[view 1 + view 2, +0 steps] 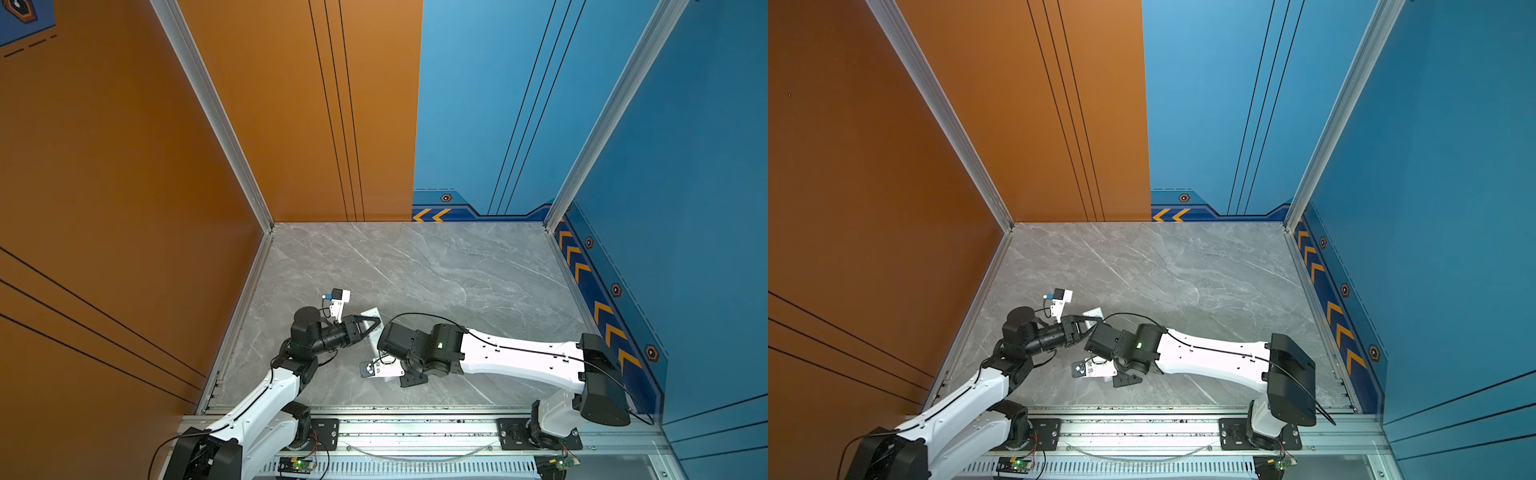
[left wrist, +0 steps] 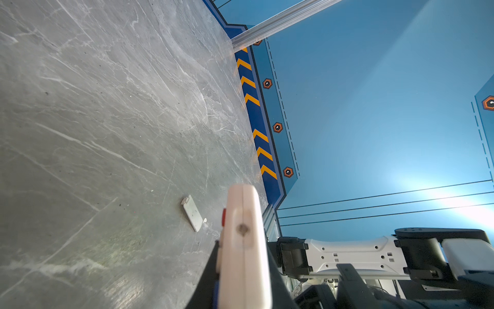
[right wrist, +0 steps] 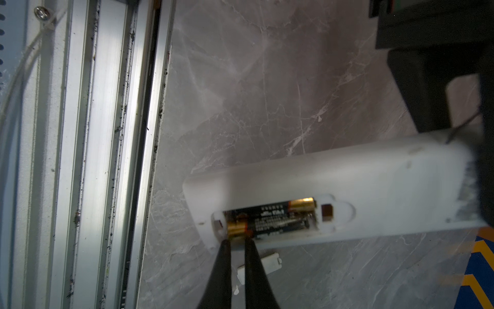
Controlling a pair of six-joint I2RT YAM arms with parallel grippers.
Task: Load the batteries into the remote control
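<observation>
My left gripper [image 1: 374,323] [image 2: 242,248] is shut on the white remote control [image 3: 374,182] and holds it above the table. One end of the remote control [image 1: 371,312] [image 1: 1093,312] [image 2: 242,214] sticks out past the fingers. Its battery bay faces the right wrist camera with no cover on it, and two black batteries lie in it side by side. One gold end [image 3: 300,205] points toward the left gripper and the other gold end [image 3: 236,227] points away from it. My right gripper [image 3: 237,242] is shut, its tips against that farther gold end. In both top views its own wrist hides it.
The small white battery cover [image 2: 192,214] [image 3: 270,260] lies on the grey marble table [image 1: 436,270], under the remote. The aluminium front rail [image 3: 107,133] runs close to the remote's free end. My right arm [image 1: 519,353] stretches low across the table's front right.
</observation>
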